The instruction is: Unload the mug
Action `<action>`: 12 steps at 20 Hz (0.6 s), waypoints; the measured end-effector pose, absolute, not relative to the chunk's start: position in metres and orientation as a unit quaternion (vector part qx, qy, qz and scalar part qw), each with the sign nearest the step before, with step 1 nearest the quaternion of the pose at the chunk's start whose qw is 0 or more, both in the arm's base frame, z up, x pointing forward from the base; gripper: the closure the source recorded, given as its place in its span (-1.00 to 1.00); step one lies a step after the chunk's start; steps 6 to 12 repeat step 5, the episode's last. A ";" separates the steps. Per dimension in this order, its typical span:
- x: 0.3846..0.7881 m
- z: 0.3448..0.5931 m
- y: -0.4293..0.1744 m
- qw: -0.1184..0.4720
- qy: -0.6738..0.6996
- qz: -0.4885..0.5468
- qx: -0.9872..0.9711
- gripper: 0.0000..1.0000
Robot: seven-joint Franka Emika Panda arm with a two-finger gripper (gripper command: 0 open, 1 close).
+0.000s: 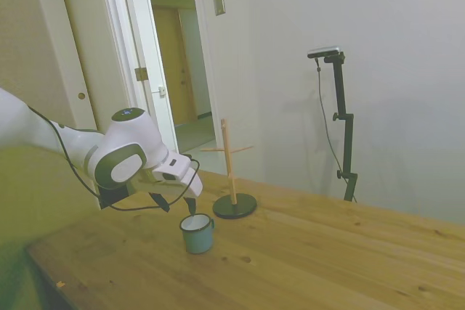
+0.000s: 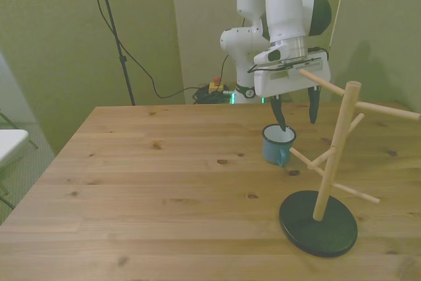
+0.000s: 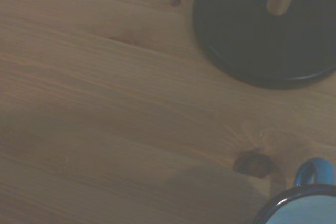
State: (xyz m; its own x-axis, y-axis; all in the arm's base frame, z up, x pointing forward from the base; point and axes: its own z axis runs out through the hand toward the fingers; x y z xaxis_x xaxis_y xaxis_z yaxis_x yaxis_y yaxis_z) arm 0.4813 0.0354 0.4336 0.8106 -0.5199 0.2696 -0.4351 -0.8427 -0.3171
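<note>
Jaws spread and empty, the gripper (image 1: 179,205) hangs just above the mug (image 1: 197,232), which stands upright on the tabletop (image 1: 305,252) in the side view. In the front view, bare wood surrounds the mug (image 2: 278,144); the peg stand (image 2: 321,218) sits nearer the tabletop's front edge. In the wrist view, the stand's black base (image 3: 262,30) lies apart from the mug's handle (image 3: 313,171).

The table (image 2: 164,182) is pale wood with visible grain and dark knots, its finish smooth and matt. The mug (image 2: 278,144) looks like enamelled metal: light blue outside, whitish inside, with a dark rim and a soft gloss. The stand (image 2: 335,156) has bare, light wooden pegs and post on a round black base (image 3: 262,30) that looks smooth and dull. The arm (image 2: 286,4) is cased in glossy white plastic, and the gripper (image 2: 294,118) has dark fingers (image 2: 281,120).
</note>
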 end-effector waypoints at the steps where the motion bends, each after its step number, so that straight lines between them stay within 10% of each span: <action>1: 0.478 0.438 0.038 0.122 0.252 -0.176 -0.944 -1.00; 12: 0.463 0.451 0.046 0.129 0.253 -0.187 -0.940 -1.00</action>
